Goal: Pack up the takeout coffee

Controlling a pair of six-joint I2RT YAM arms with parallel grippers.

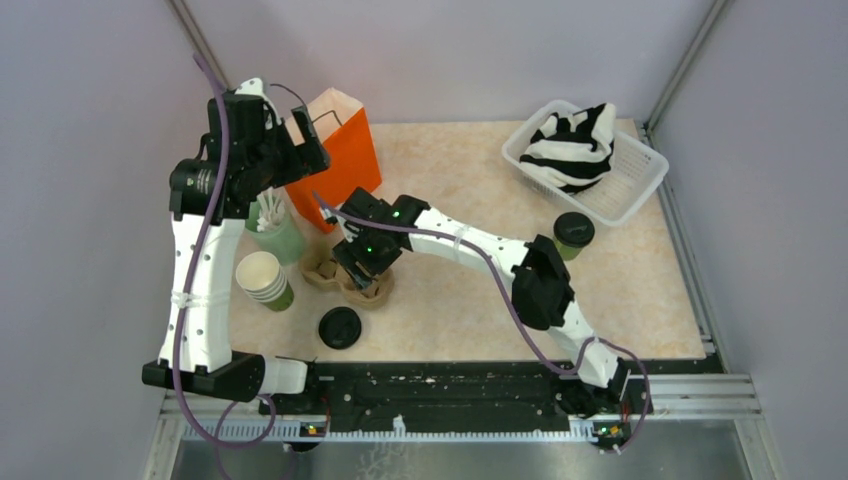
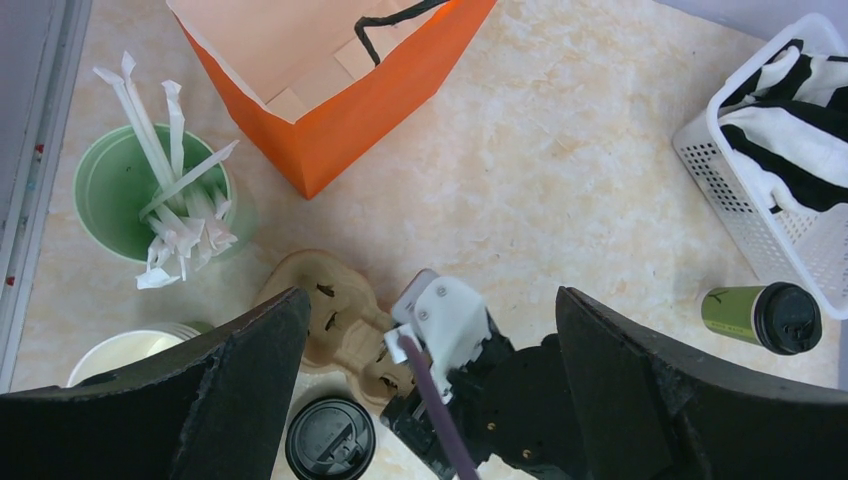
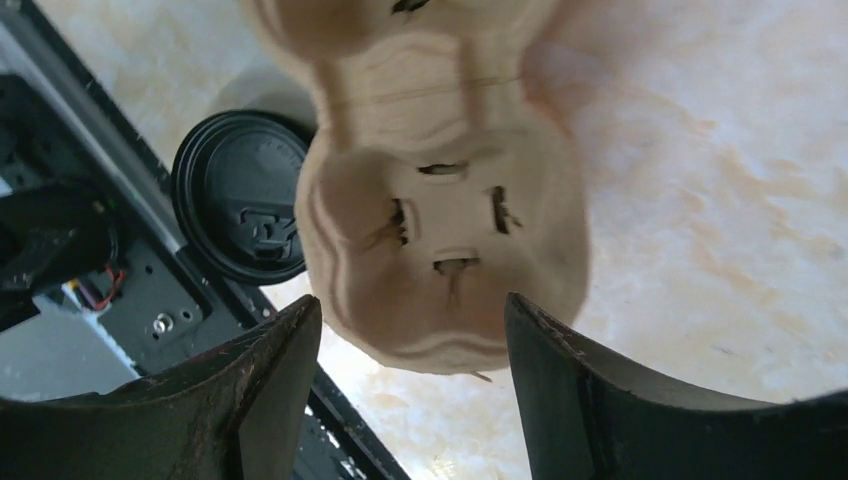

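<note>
The takeout coffee (image 1: pixel 574 232), a small green cup with a black lid, stands on the table in front of the white basket; it also shows at the right edge of the left wrist view (image 2: pixel 765 317). The orange paper bag (image 1: pixel 345 155) stands open at the back left (image 2: pixel 330 90). My left gripper (image 1: pixel 308 143) is open and empty, held high beside the bag (image 2: pixel 430 300). My right gripper (image 1: pixel 365 268) is partly open and empty, just above one end of a brown pulp cup carrier (image 3: pixel 440 210). Both grippers are far from the coffee.
A loose black lid (image 1: pixel 340 327) lies near the front edge beside the carrier (image 1: pixel 335 275). A stack of lidless green cups (image 1: pixel 265 280) and a green cup of wrapped straws (image 1: pixel 275 225) stand at the left. The white basket (image 1: pixel 640 180) holds a striped cloth.
</note>
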